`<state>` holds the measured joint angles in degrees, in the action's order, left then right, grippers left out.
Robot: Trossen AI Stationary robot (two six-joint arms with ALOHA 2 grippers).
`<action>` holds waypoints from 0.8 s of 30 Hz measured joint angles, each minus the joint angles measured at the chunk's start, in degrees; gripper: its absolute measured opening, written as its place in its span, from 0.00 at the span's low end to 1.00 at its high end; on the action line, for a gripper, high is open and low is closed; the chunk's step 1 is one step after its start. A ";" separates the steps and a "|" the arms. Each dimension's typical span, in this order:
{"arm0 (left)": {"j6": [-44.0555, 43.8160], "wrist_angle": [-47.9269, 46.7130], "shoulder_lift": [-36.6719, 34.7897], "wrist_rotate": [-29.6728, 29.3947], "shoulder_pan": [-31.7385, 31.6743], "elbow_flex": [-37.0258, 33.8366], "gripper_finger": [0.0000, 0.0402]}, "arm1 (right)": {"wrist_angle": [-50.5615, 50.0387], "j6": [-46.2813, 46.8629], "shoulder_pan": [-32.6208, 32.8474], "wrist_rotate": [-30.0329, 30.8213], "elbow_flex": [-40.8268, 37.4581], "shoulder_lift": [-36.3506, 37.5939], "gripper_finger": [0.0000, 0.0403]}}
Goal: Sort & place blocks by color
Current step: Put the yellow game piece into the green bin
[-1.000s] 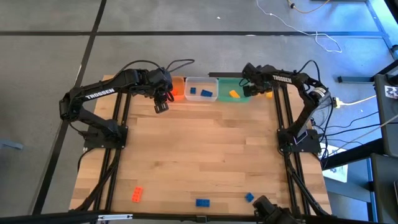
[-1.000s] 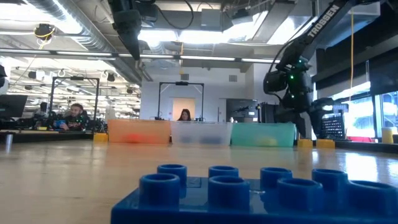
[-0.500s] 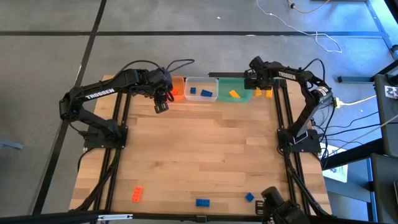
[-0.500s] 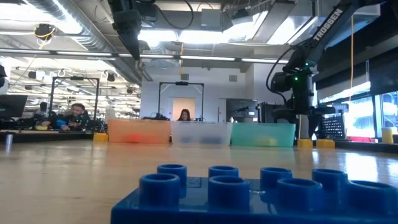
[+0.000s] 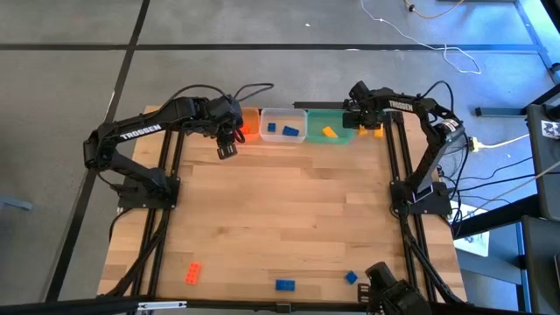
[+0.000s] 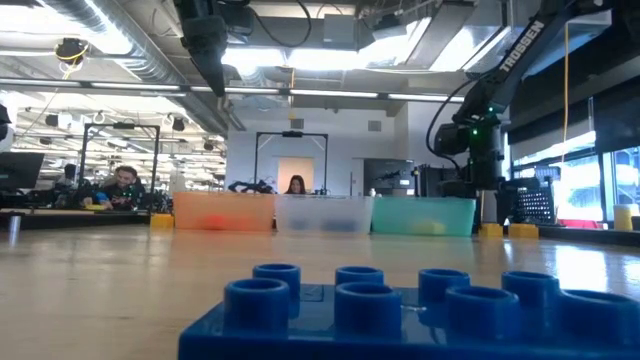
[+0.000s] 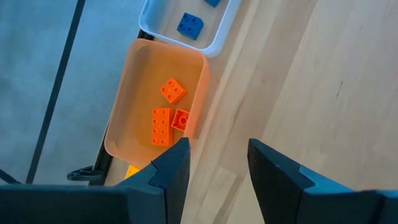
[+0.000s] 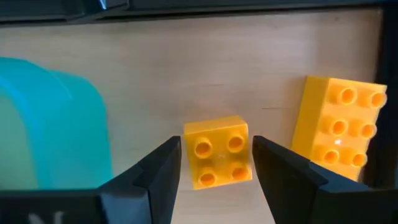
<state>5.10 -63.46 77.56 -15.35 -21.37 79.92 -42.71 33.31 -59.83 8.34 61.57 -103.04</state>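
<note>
The right gripper (image 8: pixel 214 163) is hovering low over the wooden surface (image 8: pixel 186 74) with its two dark fingers (image 8: pixel 155 171) spread apart, a small square yellow plastic brick (image 8: pixel 217 160) sitting squarely between them and not yet gripped. Just beyond the outer finger a longer yellow plastic brick (image 8: pixel 339 127) is lying close by, and beyond the other finger the translucent green plastic tub (image 8: pixel 53 124) is standing. To do the pick well, the fingers look to need lowering evenly around the square brick, closing on its flat sides and keeping clear of the long one. Farther along the row, the left gripper (image 7: pixel 214 158) is waiting with fingers parted beside the orange plastic tub (image 7: pixel 127 102), which is holding three orange bricks (image 7: pixel 165 118); the clear plastic tub (image 7: pixel 214 37) beyond is holding blue bricks (image 7: pixel 189 25).
</note>
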 joint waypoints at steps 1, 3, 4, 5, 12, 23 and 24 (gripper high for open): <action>0.00 -0.02 0.00 0.00 0.00 0.00 0.38 | 0.13 0.25 0.00 -0.29 -0.01 -0.25 0.50; 0.02 0.00 0.00 0.00 0.00 0.00 0.38 | 0.42 0.73 0.02 -0.73 -0.01 -0.37 0.50; 0.04 -0.02 0.00 0.02 0.01 0.00 0.38 | 0.45 0.76 0.02 -0.70 -0.01 -0.37 0.50; 0.04 -0.02 0.00 0.00 0.00 0.00 0.38 | 0.46 0.81 0.02 -0.70 -0.01 -0.37 0.50; 0.07 -0.33 0.00 0.00 0.02 0.00 0.38 | 0.58 0.78 0.00 -1.05 -0.01 -0.43 0.48; 0.11 -0.44 0.00 0.00 0.01 0.00 0.38 | 0.77 0.93 0.04 -0.66 0.01 -0.48 0.32; 0.11 -0.44 0.00 0.01 0.01 0.00 0.38 | 0.76 0.92 0.04 -0.44 0.01 -0.48 0.32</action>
<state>5.21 -63.90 77.56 -15.35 -21.36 79.92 -41.95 34.22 -59.79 7.90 61.58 -103.53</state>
